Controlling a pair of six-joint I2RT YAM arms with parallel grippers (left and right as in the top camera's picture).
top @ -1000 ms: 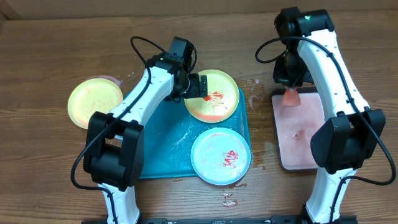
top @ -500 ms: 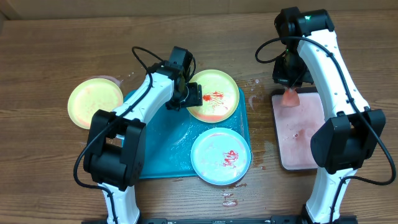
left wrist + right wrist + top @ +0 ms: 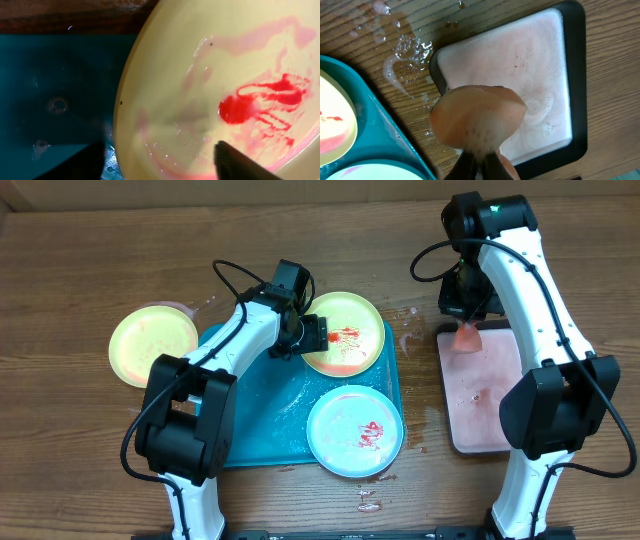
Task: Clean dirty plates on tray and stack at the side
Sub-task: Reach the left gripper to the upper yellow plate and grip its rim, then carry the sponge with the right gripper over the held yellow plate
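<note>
A yellow-green plate (image 3: 348, 340) with red sauce smears lies at the far right of the teal tray (image 3: 255, 415). A pale blue plate (image 3: 355, 430) with a red smear lies at the tray's front right. A second yellow-green plate (image 3: 153, 346) sits off the tray on the table at the left. My left gripper (image 3: 312, 335) is open at the far plate's left rim. In the left wrist view its fingers (image 3: 160, 165) straddle the rim of that plate (image 3: 225, 75), one over the tray (image 3: 55, 100). My right gripper (image 3: 466, 320) is shut on a pink sponge (image 3: 477, 117).
A black-rimmed pink tray (image 3: 485, 385) stands at the right, under the sponge; it also shows in the right wrist view (image 3: 520, 75). Water drops lie on the wood between the two trays (image 3: 412, 330) and near the front edge (image 3: 367, 498).
My left gripper has shifted down and slightly left, settling at the left rim of the sauce-smeared yellow-green plate. The right arm and sponge have not moved.
</note>
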